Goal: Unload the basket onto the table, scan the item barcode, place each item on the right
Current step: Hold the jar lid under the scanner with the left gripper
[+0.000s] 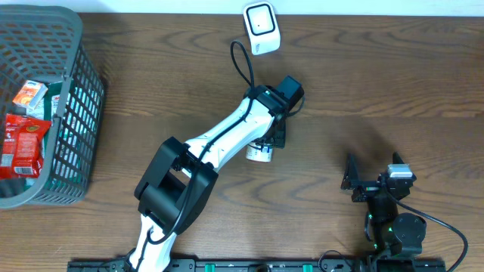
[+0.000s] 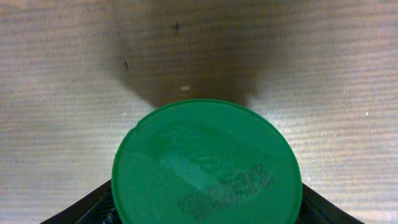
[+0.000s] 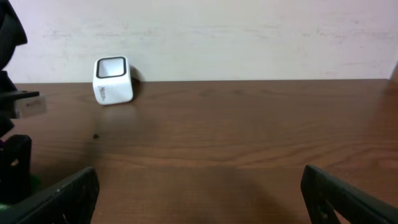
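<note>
**Overhead:** The left arm reaches from the bottom left of the frame up to its centre. There the left gripper [image 1: 266, 146] sits over a small white container [image 1: 258, 154], which lies just below and left of the wrist. The white barcode scanner [image 1: 261, 27] stands at the top centre, well apart from the container. A grey basket [image 1: 76, 98] with red snack packets [image 1: 21, 143] fills the upper left corner. The right gripper [image 1: 354, 180] rests at the lower right over the wooden table [image 1: 393, 83], its fingers spread with nothing between them.

**Left wrist:** The container's green lid [image 2: 205, 165] fills the lower middle of the frame, with faint dark print on its top. Dark fingers [image 2: 90, 208] show at both lower corners, pressed in against the container from either side, so the left gripper is clamped on it. A shadow falls on the table in the upper middle.

**Right wrist:** The scanner [image 3: 113, 79] stands at the upper left, on the table near the pale wall. The right gripper's fingers [image 3: 62, 199] sit in the two lower corners, wide apart and empty. Part of the left arm [image 3: 12, 155] shows at the left edge.
</note>
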`<state>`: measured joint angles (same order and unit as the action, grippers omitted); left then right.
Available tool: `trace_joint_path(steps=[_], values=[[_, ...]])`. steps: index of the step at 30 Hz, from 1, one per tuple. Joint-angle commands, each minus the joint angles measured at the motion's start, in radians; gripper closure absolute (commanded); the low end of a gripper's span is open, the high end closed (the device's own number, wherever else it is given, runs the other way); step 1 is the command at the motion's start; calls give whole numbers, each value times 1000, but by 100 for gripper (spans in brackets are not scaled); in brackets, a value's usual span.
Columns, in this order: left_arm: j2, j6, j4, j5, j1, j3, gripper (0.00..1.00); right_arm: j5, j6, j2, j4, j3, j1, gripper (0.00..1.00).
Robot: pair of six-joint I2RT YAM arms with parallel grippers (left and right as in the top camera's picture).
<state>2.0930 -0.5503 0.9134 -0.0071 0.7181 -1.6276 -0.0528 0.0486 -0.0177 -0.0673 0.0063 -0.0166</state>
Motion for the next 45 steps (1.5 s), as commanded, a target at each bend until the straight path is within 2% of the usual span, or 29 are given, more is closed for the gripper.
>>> trace_joint_path(steps=[1,3,5,14,16,30,38,45], values=[[11,-13,-40,-6,14,50,44,-1,-1,2,-4,-1,-13,1],[11,-13,-55,-6,14,66,38,-1,-1,2,-4,-1,-13,1],[11,-12,-65,-6,14,77,37,-1,-1,2,-4,-1,-13,1],[11,-5,-89,-5,13,75,12,-1,-1,2,-4,-1,-13,1],[11,-4,-89,-5,13,70,9,-1,-1,2,-4,-1,-13,1],[-29,15,-35,-5,12,57,8,-1,-1,2,-4,-1,-13,1],[-35,68,11,35,12,57,8,-1,-1,2,-4,-1,-13,1],[-35,98,10,103,12,57,21,0,-1,0,-4,-1,-13,1]])
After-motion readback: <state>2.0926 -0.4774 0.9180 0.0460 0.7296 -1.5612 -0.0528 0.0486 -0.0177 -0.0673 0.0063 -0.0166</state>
